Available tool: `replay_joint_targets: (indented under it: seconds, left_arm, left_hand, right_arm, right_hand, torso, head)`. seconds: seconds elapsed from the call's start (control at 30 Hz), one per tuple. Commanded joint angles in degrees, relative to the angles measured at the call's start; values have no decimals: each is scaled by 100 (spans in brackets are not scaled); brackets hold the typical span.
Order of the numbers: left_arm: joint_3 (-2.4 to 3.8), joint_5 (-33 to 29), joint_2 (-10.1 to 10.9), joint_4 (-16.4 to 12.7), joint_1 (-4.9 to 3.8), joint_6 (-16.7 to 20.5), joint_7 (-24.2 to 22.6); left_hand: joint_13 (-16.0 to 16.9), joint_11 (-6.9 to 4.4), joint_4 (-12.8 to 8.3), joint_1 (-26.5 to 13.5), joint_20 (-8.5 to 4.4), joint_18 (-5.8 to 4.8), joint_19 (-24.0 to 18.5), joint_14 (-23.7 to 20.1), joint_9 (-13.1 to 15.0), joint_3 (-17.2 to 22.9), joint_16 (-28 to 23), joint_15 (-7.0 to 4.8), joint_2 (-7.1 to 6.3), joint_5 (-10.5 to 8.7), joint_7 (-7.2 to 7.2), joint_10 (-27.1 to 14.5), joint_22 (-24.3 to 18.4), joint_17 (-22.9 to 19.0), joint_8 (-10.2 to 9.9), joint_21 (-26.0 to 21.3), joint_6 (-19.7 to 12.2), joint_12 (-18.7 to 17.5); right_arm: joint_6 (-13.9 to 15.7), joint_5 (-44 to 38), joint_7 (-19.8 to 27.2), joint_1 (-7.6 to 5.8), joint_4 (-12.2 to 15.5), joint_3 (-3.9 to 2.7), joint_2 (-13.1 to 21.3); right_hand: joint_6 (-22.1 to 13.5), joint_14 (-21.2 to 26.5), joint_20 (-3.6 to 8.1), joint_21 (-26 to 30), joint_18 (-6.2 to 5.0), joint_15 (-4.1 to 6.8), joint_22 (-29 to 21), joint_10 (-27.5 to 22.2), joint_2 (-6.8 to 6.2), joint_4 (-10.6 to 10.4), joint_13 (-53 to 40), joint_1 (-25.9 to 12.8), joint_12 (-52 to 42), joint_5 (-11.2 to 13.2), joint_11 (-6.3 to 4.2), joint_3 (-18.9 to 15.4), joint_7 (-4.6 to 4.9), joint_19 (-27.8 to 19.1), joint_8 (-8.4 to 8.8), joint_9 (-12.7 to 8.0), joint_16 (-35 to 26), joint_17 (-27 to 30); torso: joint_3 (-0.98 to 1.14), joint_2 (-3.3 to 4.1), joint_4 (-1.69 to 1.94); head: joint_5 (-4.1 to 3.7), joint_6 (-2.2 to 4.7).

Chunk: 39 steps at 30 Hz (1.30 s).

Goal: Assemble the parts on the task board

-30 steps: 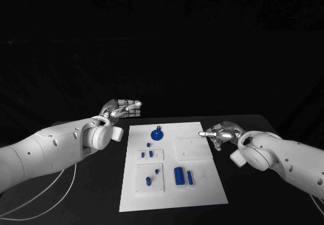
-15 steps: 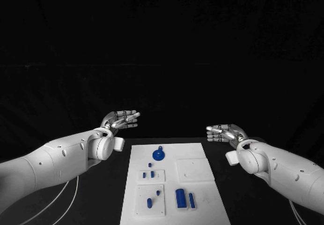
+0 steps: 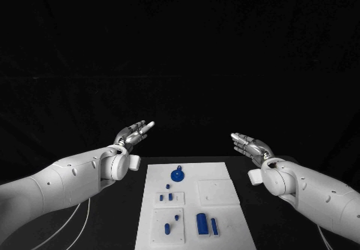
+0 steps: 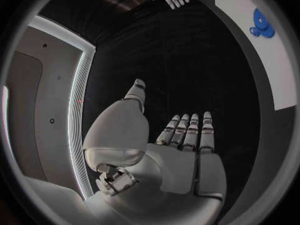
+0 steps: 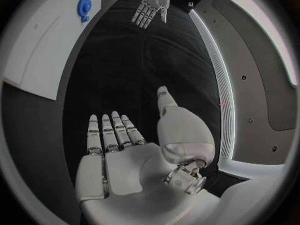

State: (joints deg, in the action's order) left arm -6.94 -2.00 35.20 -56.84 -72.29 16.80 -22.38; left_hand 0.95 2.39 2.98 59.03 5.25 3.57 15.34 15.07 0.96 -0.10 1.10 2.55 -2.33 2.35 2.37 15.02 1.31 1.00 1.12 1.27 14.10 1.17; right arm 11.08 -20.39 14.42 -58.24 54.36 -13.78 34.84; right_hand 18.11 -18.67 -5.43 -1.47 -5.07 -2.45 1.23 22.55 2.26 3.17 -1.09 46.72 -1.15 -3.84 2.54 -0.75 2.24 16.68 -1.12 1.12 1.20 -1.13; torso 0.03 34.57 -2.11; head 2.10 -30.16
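Both hands have been lifting off the table since a second ago. Left hand (image 3: 134,132) and right hand (image 3: 249,144) are hovering flat-fingered, holding nothing, flanking the far end of the board (image 3: 232,208). Parts (image 3: 177,175) are lying on it.

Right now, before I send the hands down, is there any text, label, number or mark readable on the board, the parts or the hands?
None: no view shows readable text.
Task board: plain white, no print.
Blue parts, such as the round one: no marks visible.
Left hand and right hand: bare metal, no lettering visible.
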Motion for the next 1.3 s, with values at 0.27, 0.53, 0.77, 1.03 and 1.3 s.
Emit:
replay_joint_targets:
  seconds: [0.27,0.53,0.77,1.03,1.3]
  left_arm:
    - [268,86,361,-1304,470,1146,-329]
    - [560,164,764,-2680,979,2233,-611]
    - [683,197,934,-3260,1194,2691,-731]
    - [694,200,949,-3312,1213,2732,-741]
    - [694,200,949,-3312,1213,2732,-741]
  left_hand:
    - [-95,-239,-298,-5903,-525,-357,-1534,-1507,-96,10,-110,-255,233,-235,-237,-1502,-131,-100,-112,-127,-1410,-117]
    - [-95,-239,-298,-5903,-525,-357,-1534,-1507,-96,10,-110,-255,233,-235,-237,-1502,-131,-100,-112,-127,-1410,-117]
    - [-95,-239,-298,-5903,-525,-357,-1534,-1507,-96,10,-110,-255,233,-235,-237,-1502,-131,-100,-112,-127,-1410,-117]
    - [-95,-239,-298,-5903,-525,-357,-1534,-1507,-96,10,-110,-255,233,-235,-237,-1502,-131,-100,-112,-127,-1410,-117]
    - [-95,-239,-298,-5903,-525,-357,-1534,-1507,-96,10,-110,-255,233,-235,-237,-1502,-131,-100,-112,-127,-1410,-117]
  right_arm:
    - [1286,794,620,-78,1307,486,348]
    - [2582,1594,1209,-151,2754,1059,757]
    - [3206,1979,1493,-186,3450,1335,954]
    - [3304,2039,1537,-192,3559,1378,985]
    - [3304,2039,1537,-192,3559,1378,985]
  right_hand:
    - [-1811,1867,543,147,507,245,-123,-2255,-226,-317,109,-4672,115,384,-254,75,-224,-1668,112,-112,-120,113]
    - [-1811,1867,543,147,507,245,-123,-2255,-226,-317,109,-4672,115,384,-254,75,-224,-1668,112,-112,-120,113]
    - [-1811,1867,543,147,507,245,-123,-2255,-226,-317,109,-4672,115,384,-254,75,-224,-1668,112,-112,-120,113]
    - [-1811,1867,543,147,507,245,-123,-2255,-226,-317,109,-4672,115,384,-254,75,-224,-1668,112,-112,-120,113]
    - [-1811,1867,543,147,507,245,-123,-2255,-226,-317,109,-4672,115,384,-254,75,-224,-1668,112,-112,-120,113]
  torso:
    - [-3,-326,203]
    - [-3,-339,211]
    - [-3,-339,211]
    - [-3,-339,211]
    - [-3,-339,211]
  head:
    - [-202,-404]
    - [-210,-421]
    - [-210,-421]
    - [-210,-421]
    - [-210,-421]
